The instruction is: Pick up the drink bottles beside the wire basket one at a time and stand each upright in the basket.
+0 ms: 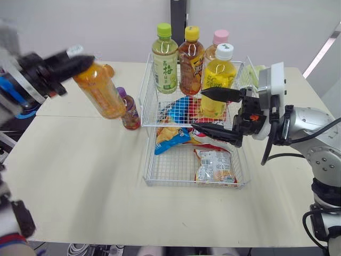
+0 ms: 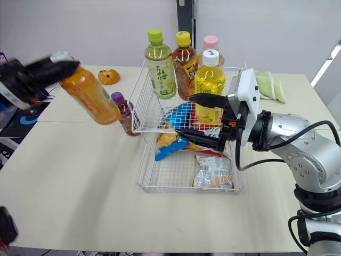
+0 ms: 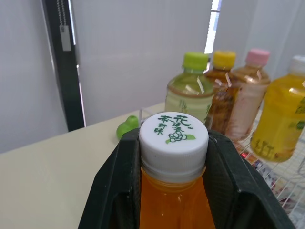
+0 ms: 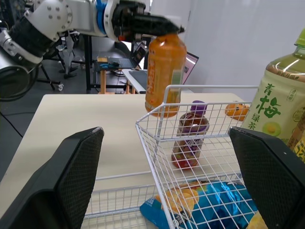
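Observation:
My left gripper (image 1: 74, 63) is shut on the neck of an orange drink bottle (image 1: 98, 90) with a white cap (image 3: 174, 133). It holds the bottle tilted in the air, left of the upper wire basket (image 1: 150, 104). A small purple-capped bottle (image 1: 129, 111) stands on the table beside that basket. Inside the basket stand a green-capped bottle (image 1: 165, 58), a yellow-capped brown one (image 1: 191, 61), a pink-capped one (image 1: 216, 45) and a white-capped yellow one (image 1: 217, 80). My right gripper (image 1: 201, 109) hangs open at the basket's front, holding nothing.
A lower wire basket (image 1: 160, 170) in front holds snack bags (image 1: 214, 166). A blue bag (image 1: 181, 109) lies under the upper basket. A small orange object (image 2: 108, 76) sits at the back left, and a green item (image 2: 266, 82) at the back right.

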You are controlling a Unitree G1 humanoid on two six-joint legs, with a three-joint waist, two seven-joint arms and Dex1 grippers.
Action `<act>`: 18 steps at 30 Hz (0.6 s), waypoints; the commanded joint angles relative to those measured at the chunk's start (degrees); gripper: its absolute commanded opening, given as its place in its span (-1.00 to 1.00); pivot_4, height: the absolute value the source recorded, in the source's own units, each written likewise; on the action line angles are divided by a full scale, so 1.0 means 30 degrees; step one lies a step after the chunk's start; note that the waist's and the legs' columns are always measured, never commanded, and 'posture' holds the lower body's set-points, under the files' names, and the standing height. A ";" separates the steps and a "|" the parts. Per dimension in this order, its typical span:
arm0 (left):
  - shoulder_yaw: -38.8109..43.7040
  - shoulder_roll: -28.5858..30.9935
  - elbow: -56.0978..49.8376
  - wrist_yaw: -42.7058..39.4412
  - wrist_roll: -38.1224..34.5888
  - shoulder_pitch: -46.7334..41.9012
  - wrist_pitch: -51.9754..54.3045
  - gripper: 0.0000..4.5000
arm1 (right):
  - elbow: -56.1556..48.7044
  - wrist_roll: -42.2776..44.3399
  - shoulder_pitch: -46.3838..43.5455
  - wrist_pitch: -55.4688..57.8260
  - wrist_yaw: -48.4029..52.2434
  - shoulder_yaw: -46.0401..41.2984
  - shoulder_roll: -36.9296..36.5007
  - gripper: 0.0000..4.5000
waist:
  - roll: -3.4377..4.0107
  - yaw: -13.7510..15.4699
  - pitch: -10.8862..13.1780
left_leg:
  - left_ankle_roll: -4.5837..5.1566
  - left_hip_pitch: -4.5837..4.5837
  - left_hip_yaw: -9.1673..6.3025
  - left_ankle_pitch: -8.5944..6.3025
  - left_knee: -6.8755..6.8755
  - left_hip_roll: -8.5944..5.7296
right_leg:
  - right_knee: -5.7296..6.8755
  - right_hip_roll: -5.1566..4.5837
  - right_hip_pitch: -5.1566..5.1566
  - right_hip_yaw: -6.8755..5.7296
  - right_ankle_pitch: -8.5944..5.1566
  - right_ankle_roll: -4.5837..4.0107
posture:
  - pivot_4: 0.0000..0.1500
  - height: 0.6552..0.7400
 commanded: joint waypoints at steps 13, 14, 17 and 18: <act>-0.6016 -0.2347 0.5547 -0.6074 0.1553 -1.1943 0.1481 -0.40 | -0.1634 0.0525 0.0511 0.0429 -0.1665 -0.1443 -0.0479 1.00 | -0.0004 -0.0022 0.0004 | -0.0007 -0.0029 -0.0009 0.0006 0.0021 -0.0009 | 0.0058 0.0000 -0.0042 0.0001 -0.0002 0.0003 | 1.00 1.00; -0.6265 -0.2858 0.5726 -0.6317 0.1796 -1.2087 0.1251 -0.40 | -0.1833 0.0612 0.0651 0.0541 -0.1862 -0.1592 -0.0548 1.00 | -0.0004 -0.0022 0.0004 | -0.0007 -0.0027 -0.0009 0.0006 0.0020 -0.0009 | 0.0063 0.0000 -0.0043 0.0002 -0.0002 0.0004 | 1.00 1.00; -0.6806 -0.4510 0.6282 -0.6675 0.2703 -1.2306 0.0137 -0.40 | -0.2461 0.0966 0.1002 0.0912 -0.2542 -0.1972 -0.0741 1.00 | -0.0004 -0.0017 0.0004 | -0.0009 -0.0039 -0.0009 0.0007 0.0022 -0.0008 | 0.0072 0.0000 -0.0056 0.0002 -0.0003 0.0004 | 1.00 1.00; -0.7025 -0.4974 0.6429 -0.6860 0.3106 -1.2301 -0.0331 -0.40 | -0.2659 0.1118 0.1104 0.1039 -0.2788 -0.2104 -0.0799 1.00 | -0.0004 -0.0018 0.0005 | -0.0009 -0.0041 -0.0010 0.0008 0.0027 -0.0007 | 0.0074 0.0000 -0.0057 0.0003 -0.0003 0.0004 | 1.00 1.00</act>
